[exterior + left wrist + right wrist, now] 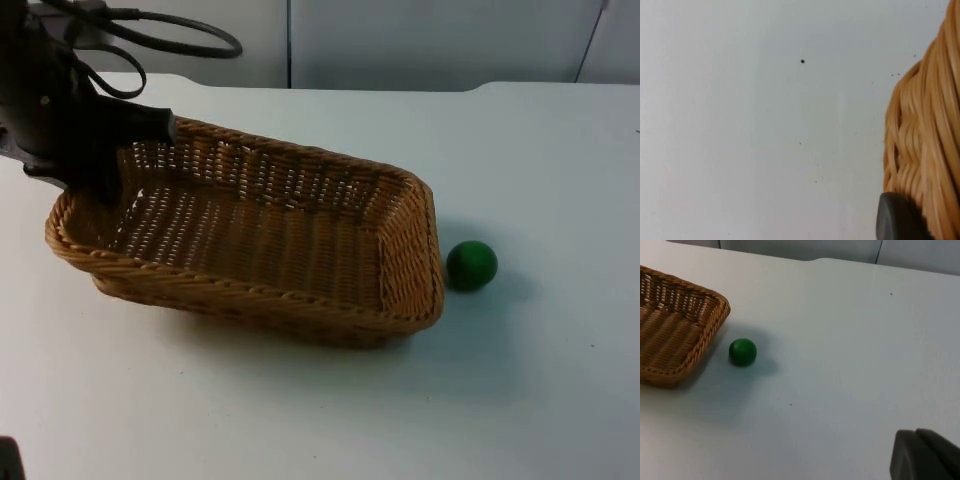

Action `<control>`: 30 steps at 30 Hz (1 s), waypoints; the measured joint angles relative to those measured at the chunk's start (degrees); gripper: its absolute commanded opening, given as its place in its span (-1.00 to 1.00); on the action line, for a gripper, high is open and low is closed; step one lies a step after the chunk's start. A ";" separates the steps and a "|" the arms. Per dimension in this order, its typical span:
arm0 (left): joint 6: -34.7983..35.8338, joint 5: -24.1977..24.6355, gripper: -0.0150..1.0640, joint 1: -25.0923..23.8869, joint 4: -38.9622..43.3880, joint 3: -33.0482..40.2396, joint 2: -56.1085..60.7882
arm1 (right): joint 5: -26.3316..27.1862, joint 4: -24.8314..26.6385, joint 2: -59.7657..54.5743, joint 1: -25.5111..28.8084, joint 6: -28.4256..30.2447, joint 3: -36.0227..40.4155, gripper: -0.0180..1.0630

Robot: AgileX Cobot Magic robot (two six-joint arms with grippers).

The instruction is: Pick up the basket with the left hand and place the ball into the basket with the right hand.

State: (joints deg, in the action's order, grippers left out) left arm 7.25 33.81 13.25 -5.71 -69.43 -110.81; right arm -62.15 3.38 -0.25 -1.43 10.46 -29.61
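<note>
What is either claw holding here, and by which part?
The left claw grips the wicker basket by its rim at the far left end. The green ball lies unheld on the table.

Left arm enters from upper corner, left gripper (95, 185) down at basket's (250, 235) far-left rim, one black fingertip (897, 220) against the weave. Right gripper (925, 455) held above table, waiting, well apart from basket

lab bench: white table (300, 420), grey partition wall (400, 40)
</note>
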 measured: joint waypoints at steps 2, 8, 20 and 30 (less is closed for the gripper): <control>0.00 0.50 -0.97 0.00 -0.48 0.00 0.49 | 0.00 0.00 0.00 0.00 0.00 0.00 -0.97; 0.00 1.61 -0.97 0.00 -3.43 0.12 4.61 | 0.00 0.00 0.00 0.00 0.00 0.00 -0.97; -2.54 -0.29 -0.97 -1.00 -10.31 7.00 12.72 | 0.00 0.00 0.00 0.00 0.00 0.00 -0.97; -13.70 0.25 -0.97 -3.91 -26.06 7.47 13.98 | 0.00 0.00 0.00 0.00 0.00 0.00 -0.97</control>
State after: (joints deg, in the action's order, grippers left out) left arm -6.45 34.06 9.34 -31.77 -61.96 -96.82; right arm -62.15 3.38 -0.25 -1.43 10.46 -29.61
